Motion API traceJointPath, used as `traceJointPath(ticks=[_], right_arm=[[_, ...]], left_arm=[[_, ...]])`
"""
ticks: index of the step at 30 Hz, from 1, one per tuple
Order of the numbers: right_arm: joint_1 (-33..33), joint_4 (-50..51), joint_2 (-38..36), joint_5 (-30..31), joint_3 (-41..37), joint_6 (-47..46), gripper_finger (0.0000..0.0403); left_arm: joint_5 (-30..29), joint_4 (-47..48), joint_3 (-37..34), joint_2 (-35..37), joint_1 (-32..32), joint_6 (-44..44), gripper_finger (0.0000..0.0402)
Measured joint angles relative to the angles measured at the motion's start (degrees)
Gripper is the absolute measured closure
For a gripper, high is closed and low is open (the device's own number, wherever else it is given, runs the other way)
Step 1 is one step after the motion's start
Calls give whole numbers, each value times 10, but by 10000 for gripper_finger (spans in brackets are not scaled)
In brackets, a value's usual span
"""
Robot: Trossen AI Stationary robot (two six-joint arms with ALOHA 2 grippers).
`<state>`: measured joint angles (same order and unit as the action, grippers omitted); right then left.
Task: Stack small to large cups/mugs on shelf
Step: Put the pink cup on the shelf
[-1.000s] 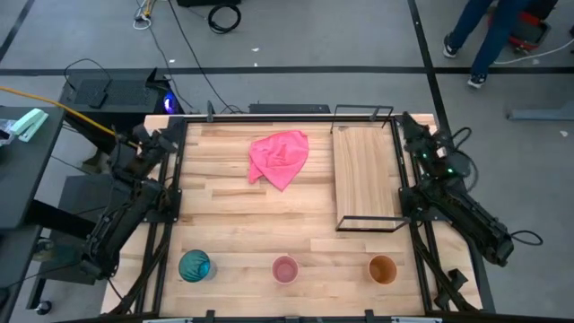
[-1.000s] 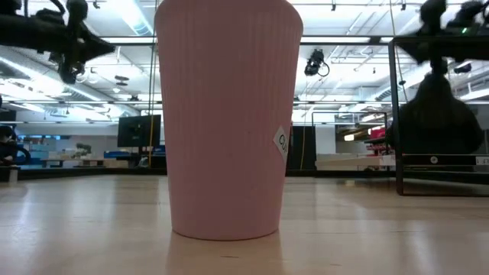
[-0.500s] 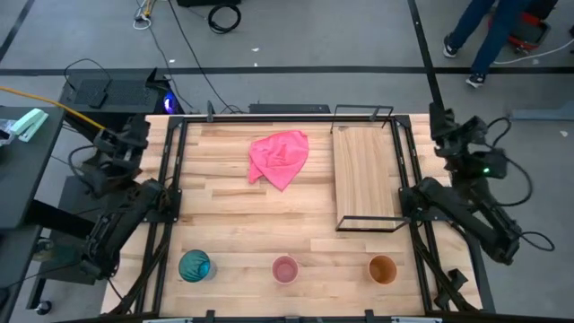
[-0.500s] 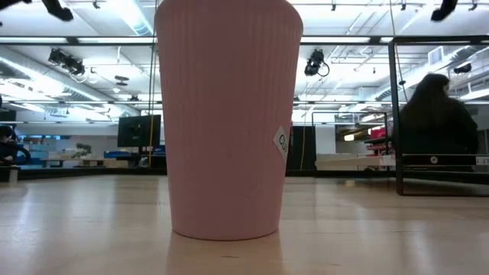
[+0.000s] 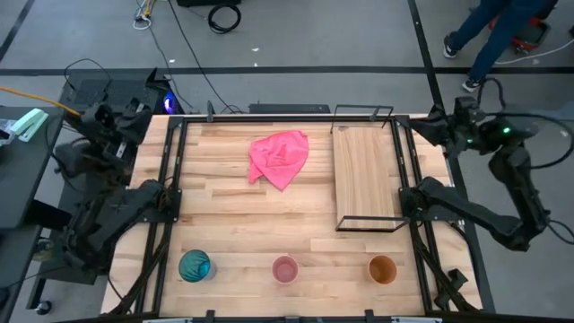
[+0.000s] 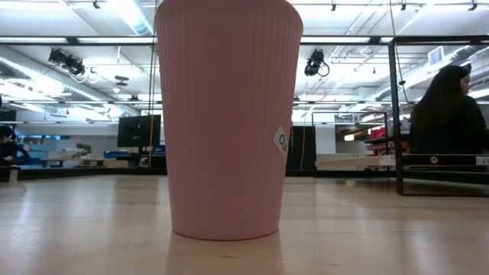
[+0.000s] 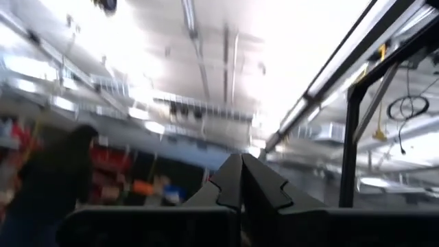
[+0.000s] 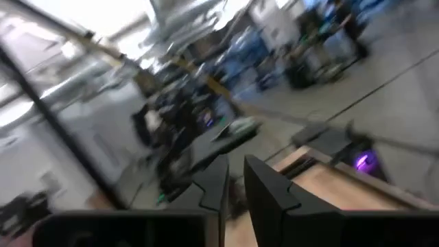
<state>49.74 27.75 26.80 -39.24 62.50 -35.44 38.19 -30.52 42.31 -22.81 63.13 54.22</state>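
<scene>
High view, cups: translucent teal-blue cup (image 5: 195,266), short pink cup (image 5: 285,269) and orange cup (image 5: 383,268) stand apart in a row along the pale plank tabletop (image 5: 224,215)'s near edge.
High view, shelf: light-wood board shelf with black wire frame (image 5: 366,178) lies beside a crumpled pink cloth (image 5: 280,156).
High view, arms: left pincer (image 5: 134,115) and right pincer (image 5: 429,126) are raised at the far corners.
Low view: pink cup fills the foreground; a seated person (image 6: 449,114) is behind.
Left wrist view: fingers (image 7: 255,186) pressed together, holding nothing.
Right wrist view: fingers (image 8: 264,185) a narrow gap apart, holding nothing.

pink cup (image 6: 228,114) top cut off, right wrist view blurred
</scene>
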Motion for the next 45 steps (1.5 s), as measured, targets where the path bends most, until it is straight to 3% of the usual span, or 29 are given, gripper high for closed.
traceJointPath(ticks=[4,8,14,20,25,45], right_arm=[[0,48,39,-68,80,1,347],[0,88,69,-119,135,7,347],[0,180,108,-130,165,48,347],[-20,229,170,-163,165,103,347],[-96,229,231,-164,164,128,347],[-388,156,432,-119,164,172,347]], left_arm=[[58,96,56,-41,0,-20,374],[79,249,104,-57,0,-76,376],[79,483,153,-56,0,-179,377],[28,658,173,-57,0,-252,378],[1,702,173,-57,0,-264,373],[0,703,172,-57,0,-242,370]])
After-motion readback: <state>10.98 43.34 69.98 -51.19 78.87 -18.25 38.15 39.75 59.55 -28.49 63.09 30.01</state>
